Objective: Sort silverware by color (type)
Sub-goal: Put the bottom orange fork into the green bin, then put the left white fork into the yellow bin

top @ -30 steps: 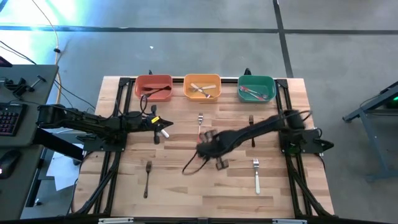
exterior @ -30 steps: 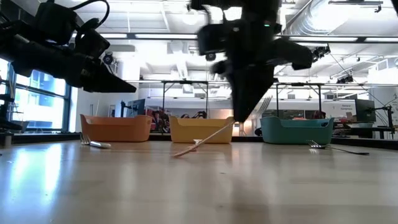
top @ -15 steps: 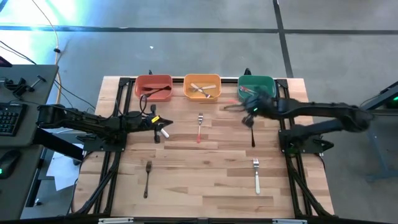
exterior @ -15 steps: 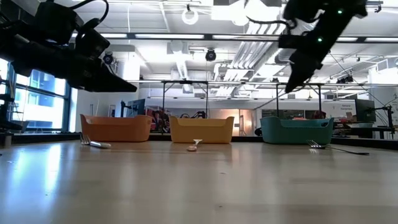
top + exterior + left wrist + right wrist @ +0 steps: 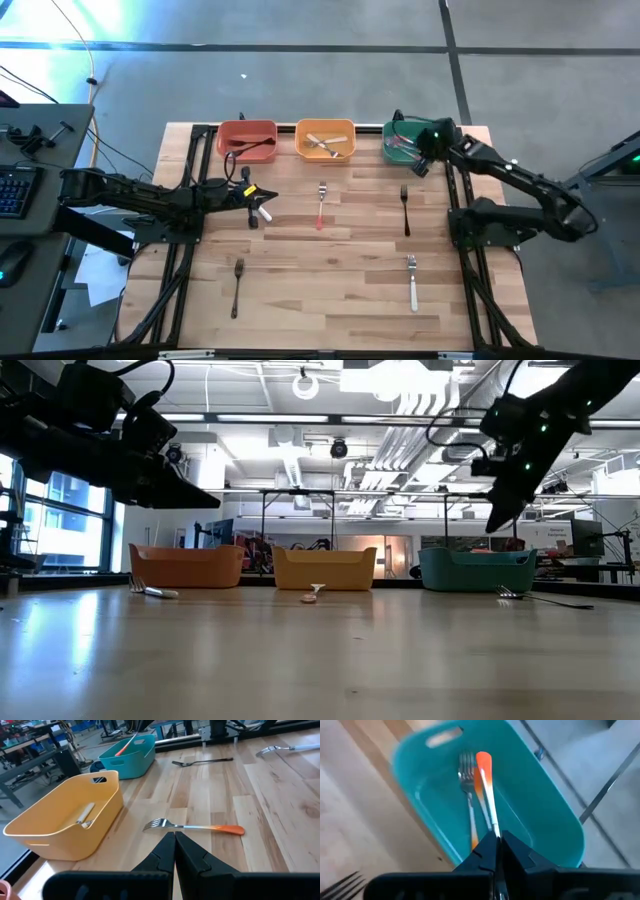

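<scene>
Right pincer (image 5: 424,150) hangs over the green bin (image 5: 412,141), clenched on a red-handled fork (image 5: 485,785); in its wrist view we see the fingers pinched on the silver end, red handle pointing down into the bin. A second red-handled fork (image 5: 468,795) lies on the bin floor just beside it. In the low view the right pincer (image 5: 497,520) sits above the bin's rim (image 5: 476,570), not touching it.

Taking the green bin as our landmark:
- Orange bin (image 5: 325,139) sits just beside it, toward the left arm, with light-coloured forks (image 5: 322,145) inside.
- Red bin (image 5: 247,140) is one further along the same row, holding a dark fork (image 5: 252,147).
- Dark fork on the desk (image 5: 405,209), near the bin, in front of it.
- White-handled fork (image 5: 412,281), well apart from the bin, toward the desk's near edge.
- Loose red-handled fork (image 5: 321,204), in front of the orange bin; we also see it in the left wrist view (image 5: 192,826).
- Another dark fork (image 5: 238,285), farthest from the bin, on the left arm's side near the front edge.

Left pincer (image 5: 262,207) waits over the desk (image 5: 330,300), in front of the red bin, well apart from the green bin. Its fingers are pressed together with nothing between them in its wrist view (image 5: 175,845).
</scene>
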